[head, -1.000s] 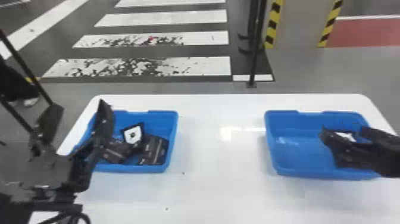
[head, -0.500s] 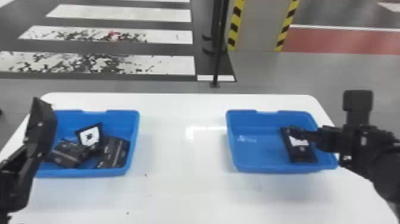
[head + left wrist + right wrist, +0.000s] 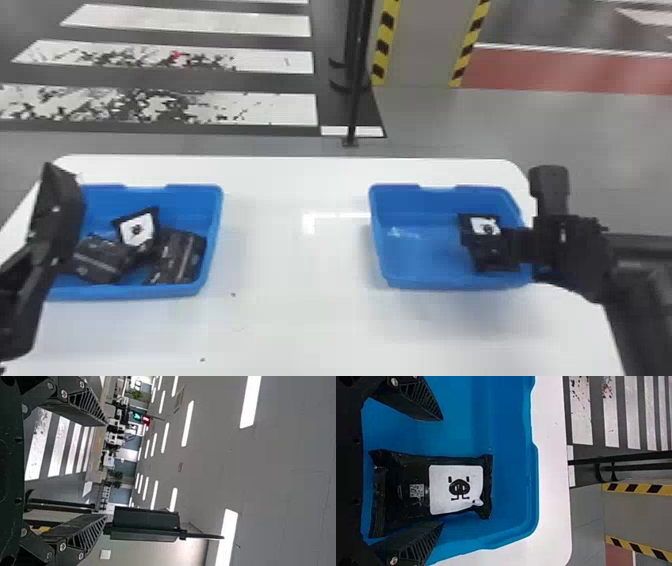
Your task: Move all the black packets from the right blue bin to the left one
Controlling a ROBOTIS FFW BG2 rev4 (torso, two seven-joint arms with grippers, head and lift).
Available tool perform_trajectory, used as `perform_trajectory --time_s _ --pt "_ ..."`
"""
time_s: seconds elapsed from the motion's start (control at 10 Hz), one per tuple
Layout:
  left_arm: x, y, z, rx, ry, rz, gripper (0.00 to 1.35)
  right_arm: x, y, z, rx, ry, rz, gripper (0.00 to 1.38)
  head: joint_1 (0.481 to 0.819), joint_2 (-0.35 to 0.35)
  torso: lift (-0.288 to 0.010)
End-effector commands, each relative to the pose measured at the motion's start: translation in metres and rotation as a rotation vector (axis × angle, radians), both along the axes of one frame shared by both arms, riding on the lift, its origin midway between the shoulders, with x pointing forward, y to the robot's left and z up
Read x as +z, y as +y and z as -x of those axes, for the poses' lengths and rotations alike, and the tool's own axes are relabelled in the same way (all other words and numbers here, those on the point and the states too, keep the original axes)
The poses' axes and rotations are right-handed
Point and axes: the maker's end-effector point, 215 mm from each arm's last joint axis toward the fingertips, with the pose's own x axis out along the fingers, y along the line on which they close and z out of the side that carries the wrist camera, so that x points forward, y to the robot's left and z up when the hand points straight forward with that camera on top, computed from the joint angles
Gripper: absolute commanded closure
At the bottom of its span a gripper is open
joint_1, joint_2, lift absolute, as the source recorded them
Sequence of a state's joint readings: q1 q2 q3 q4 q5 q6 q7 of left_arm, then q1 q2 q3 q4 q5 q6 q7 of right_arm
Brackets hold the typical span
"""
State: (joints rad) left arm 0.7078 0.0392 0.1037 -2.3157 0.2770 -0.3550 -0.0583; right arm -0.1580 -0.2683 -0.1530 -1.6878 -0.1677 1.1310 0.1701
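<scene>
By the bench's (image 3: 300, 325) right edge, the right claw (image 3: 443, 471) stands parted astride the black packet (image 3: 457, 490) in the right blue bin (image 3: 425, 255), probably to pinch its sides. The left claw (image 3: 106, 470) hangs parted too.

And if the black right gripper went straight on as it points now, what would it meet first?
Most likely the black packet with the white pig-face label in the blue plastic bin, lined up between the open fingers of the right gripper, though depth is unclear.

White-striped crossing (image 3: 200, 107) on grey floor (image 3: 575, 130); red strip (image 3: 550, 70) beyond.
</scene>
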Motion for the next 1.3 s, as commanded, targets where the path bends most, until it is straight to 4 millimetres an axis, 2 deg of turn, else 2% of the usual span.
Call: perform_trajectory --time_s 0.0,0.2,0.4,0.5,0.6,0.7,0.8,0.9,1.1,1.2 --pt "0.001 -0.002 0.0 -0.004 -0.002 -0.001 0.23 -0.011 0.003 -0.002 0.0 0.029 -0.014 0.09 0.695 -0.103 -0.14" --pt "0.0 -0.003 0.0 -0.006 -0.002 0.002 0.23 -0.018 0.003 0.003 -0.005 0.051 -0.014 0.1 0.695 -0.103 -0.14" --pt "0.002 -0.002 0.0 -0.003 -0.007 0.001 0.23 -0.026 0.003 0.016 -0.017 0.099 -0.009 0.22 0.695 -0.105 -0.14" --pt "0.003 -0.002 0.0 -0.003 -0.009 0.001 0.23 -0.034 0.003 0.022 -0.023 0.128 -0.021 0.48 0.695 -0.106 -0.14" --pt "0.002 -0.002 0.0 -0.005 -0.006 0.002 0.23 -0.04 0.008 0.026 -0.02 0.152 -0.045 0.89 0.695 -0.104 -0.14" --pt "0.002 -0.003 0.001 -0.004 -0.009 -0.002 0.23 -0.036 0.016 0.022 -0.007 0.123 -0.065 1.21 0.695 -0.103 -0.14" --pt "0.002 -0.003 0.001 -0.004 -0.009 -0.002 0.23 -0.026 0.035 0.016 0.025 0.055 -0.112 1.22 0.695 -0.097 -0.14" --pt "0.003 -0.003 0.001 -0.005 -0.011 -0.001 0.23 -0.002 0.05 0.009 0.058 -0.041 -0.152 1.22 0.695 -0.082 -0.14" --pt "0.006 -0.003 0.002 -0.004 -0.021 -0.001 0.23 0.064 0.071 -0.002 0.115 -0.277 -0.218 1.22 0.695 -0.046 -0.14" --pt "0.006 -0.003 0.002 -0.005 -0.023 0.0 0.23 0.089 0.081 -0.004 0.15 -0.337 -0.224 1.22 0.695 -0.028 -0.14"
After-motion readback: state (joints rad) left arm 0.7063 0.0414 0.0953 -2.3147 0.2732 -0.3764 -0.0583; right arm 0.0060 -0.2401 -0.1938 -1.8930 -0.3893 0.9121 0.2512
